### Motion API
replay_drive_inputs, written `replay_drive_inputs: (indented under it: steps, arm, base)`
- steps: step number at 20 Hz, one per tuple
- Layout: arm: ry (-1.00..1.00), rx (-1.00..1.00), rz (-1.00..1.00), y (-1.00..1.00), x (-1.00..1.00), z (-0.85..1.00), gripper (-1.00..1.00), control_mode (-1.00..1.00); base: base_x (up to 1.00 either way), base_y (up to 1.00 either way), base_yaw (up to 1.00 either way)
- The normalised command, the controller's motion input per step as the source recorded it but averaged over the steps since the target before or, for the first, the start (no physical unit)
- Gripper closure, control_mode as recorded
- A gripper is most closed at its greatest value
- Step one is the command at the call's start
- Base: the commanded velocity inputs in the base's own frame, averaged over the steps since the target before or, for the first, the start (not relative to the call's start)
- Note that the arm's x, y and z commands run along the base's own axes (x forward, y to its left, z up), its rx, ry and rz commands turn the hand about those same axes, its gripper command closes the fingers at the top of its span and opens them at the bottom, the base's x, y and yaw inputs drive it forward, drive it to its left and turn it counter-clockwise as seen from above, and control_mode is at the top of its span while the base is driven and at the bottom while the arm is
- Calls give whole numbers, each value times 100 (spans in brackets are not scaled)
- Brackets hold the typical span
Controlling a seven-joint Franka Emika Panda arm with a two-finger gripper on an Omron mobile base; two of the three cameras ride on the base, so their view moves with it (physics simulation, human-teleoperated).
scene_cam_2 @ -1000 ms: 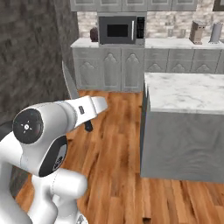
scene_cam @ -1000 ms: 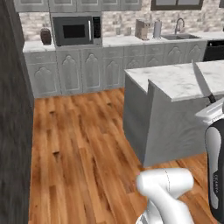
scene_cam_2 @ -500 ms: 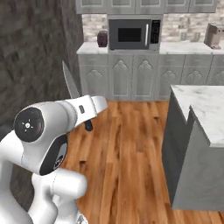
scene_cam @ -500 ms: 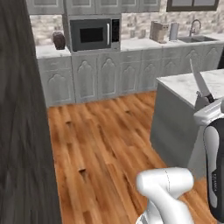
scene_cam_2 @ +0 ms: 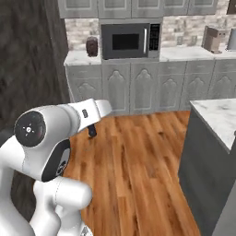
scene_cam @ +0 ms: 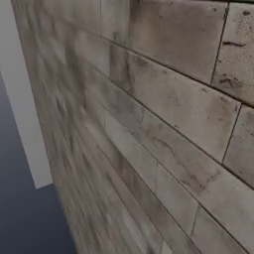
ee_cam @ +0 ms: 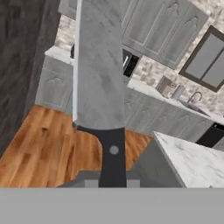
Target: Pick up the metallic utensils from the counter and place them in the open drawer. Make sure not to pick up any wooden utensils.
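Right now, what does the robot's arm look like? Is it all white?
Mostly white. In the right base view the arm is made of smooth, rounded glossy white shells with dark grey joints between them. One round dark cap has small white dots on it, and a small dark mark sits on the white forearm link. No cables show.

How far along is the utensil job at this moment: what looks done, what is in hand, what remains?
Done: the knife is off the counter. In hand: the gripper is shut on the knife's black handle, blade pointing away from the hand, over the wood floor with the microwave cabinets ahead. Left: putting the knife in the drawer; the spoon's status cannot be told from these views.
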Motion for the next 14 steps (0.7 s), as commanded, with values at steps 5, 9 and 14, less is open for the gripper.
replay_drive_inputs:
  steps: [5,9,14]
  arm:
    - [0,0,0,0,0,0,100,100]
    - [0,0,0,0,0,0,100,100]
    - [0,0,0,0,0,0,100,100]
  base:
    - [100,76,-57]
    - [96,80,-67]
    - [98,90,-62]
